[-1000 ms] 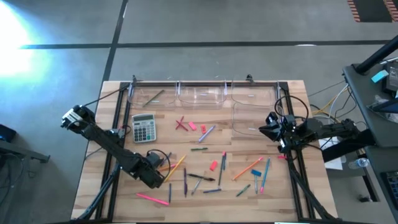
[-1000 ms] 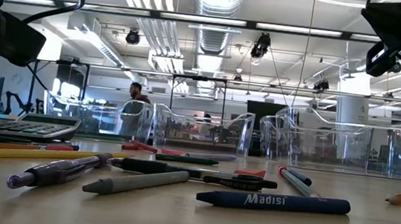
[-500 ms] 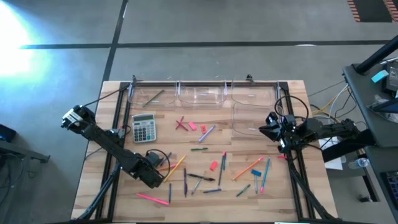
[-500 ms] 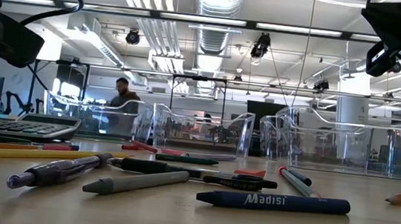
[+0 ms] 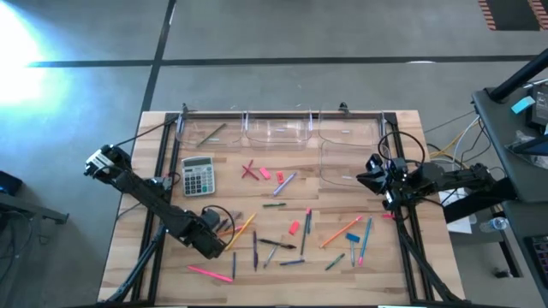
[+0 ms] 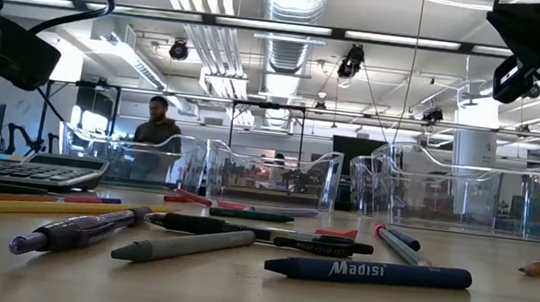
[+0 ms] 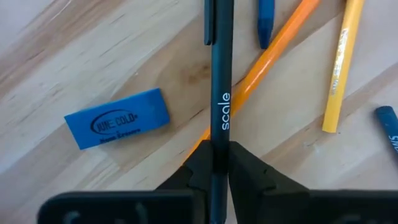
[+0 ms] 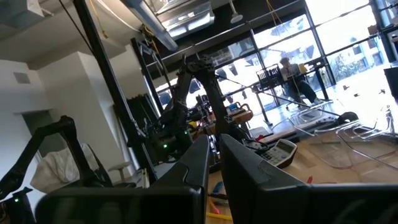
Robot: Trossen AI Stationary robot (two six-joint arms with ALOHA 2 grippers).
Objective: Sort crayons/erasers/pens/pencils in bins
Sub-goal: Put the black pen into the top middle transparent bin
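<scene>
A dark pen (image 7: 221, 93) printed with the word "scale" is pinched between the two fingers of the left pincer (image 7: 219, 163), which is low over the tabletop (image 5: 394, 274), well in front of the grey calculator (image 5: 198, 174) and a little to its right in the high view. The pen lies flat across an orange pencil (image 7: 273, 53); a yellow pencil (image 7: 341, 68) lies just beyond that, and a blue eraser (image 7: 118, 117) sits apart on the pen's other side, flat on the wood. A blue crayon tip (image 7: 265, 22) shows near the orange pencil.

Further right of the calculator the rest of the mix is scattered: pink erasers (image 5: 265, 173), a red eraser (image 5: 294, 228), a long orange stick (image 5: 341, 232), dark pens (image 5: 278, 244) and a pink stick (image 5: 205, 272) near the front edge. In the low view a blue crayon marked "Madisi" (image 6: 368, 272) lies nearest the camera.

The clear bins (image 5: 276, 128) stand in a row along the far edge behind the calculator, with one more (image 5: 347, 162) set at the right side; the bin directly behind the calculator holds a thin stick (image 5: 211, 133).

The right pincer (image 5: 368, 175) hangs above the table's right side, far from the calculator, its fingers pressed together on nothing. A person (image 6: 155, 131) shows in the room beyond the bins.
</scene>
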